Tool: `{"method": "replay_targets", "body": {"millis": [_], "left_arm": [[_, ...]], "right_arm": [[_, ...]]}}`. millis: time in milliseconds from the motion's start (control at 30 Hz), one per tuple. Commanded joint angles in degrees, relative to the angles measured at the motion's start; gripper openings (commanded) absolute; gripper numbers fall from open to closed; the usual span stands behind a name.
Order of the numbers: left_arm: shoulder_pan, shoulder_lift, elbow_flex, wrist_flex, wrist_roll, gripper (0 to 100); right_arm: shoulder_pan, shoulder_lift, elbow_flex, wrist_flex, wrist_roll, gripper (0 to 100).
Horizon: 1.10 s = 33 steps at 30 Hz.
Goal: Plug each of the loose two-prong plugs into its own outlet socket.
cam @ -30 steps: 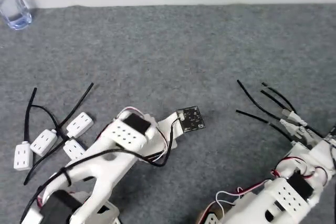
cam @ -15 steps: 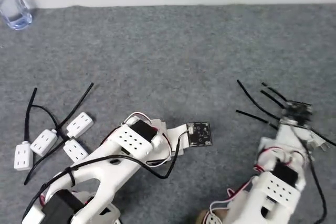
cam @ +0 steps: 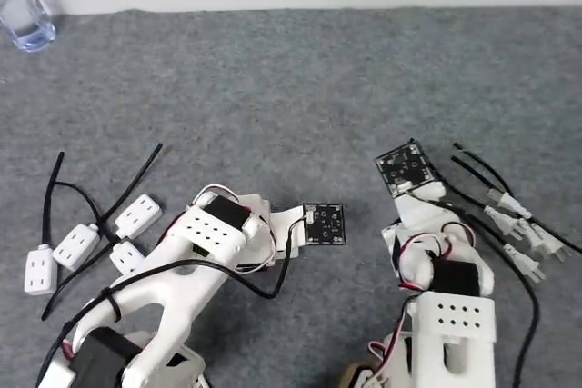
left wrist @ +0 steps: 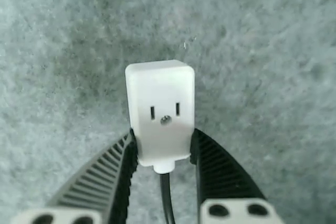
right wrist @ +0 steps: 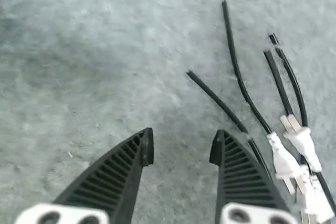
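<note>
The left gripper (left wrist: 161, 140) pinches a white outlet socket (left wrist: 159, 109) by its sides, slot face toward the wrist camera. The socket's black cord (left wrist: 167, 203) runs back between the jaws, over the grey mat (cam: 291, 79) near the table's middle. The right gripper (right wrist: 182, 141) hangs with its jaws spread and nothing between them, just left of the loose two-prong plugs (right wrist: 283, 158) lying on the right side, while the other sockets (cam: 75, 245) lie clustered at the near left.
</note>
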Motion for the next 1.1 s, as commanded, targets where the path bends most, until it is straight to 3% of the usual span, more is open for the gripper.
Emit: {"method": "replay_targets", "body": {"millis": [0, 200, 333, 433, 900, 1067], "left_arm": [[-0.35, 0.09, -0.4, -3.34, -1.05, 1], [-0.18, 8.09, -0.92, -10.55, -0.09, 1], [-0.18, 14.51, -7.34, -9.93, 9.23, 1], [-0.18, 17.93, -9.54, -9.67, 10.46, 1], [0.09, 19.08, -13.76, -2.11, 8.88, 1], [2.11, 19.08, -16.31, 2.9, 13.01, 3]], "right_arm": [[-1.19, -0.13, -3.52, 0.57, 0.44, 18.6], [-0.66, -0.04, -2.2, -1.71, -2.11, 18.6], [-0.48, -0.13, 3.08, -6.99, -4.48, 18.6], [2.33, -0.13, 4.57, -8.48, -4.84, 18.6], [4.09, -0.13, 9.14, -14.46, -4.48, 18.6], [4.09, -0.13, 9.23, -14.46, -4.48, 18.6]]}}
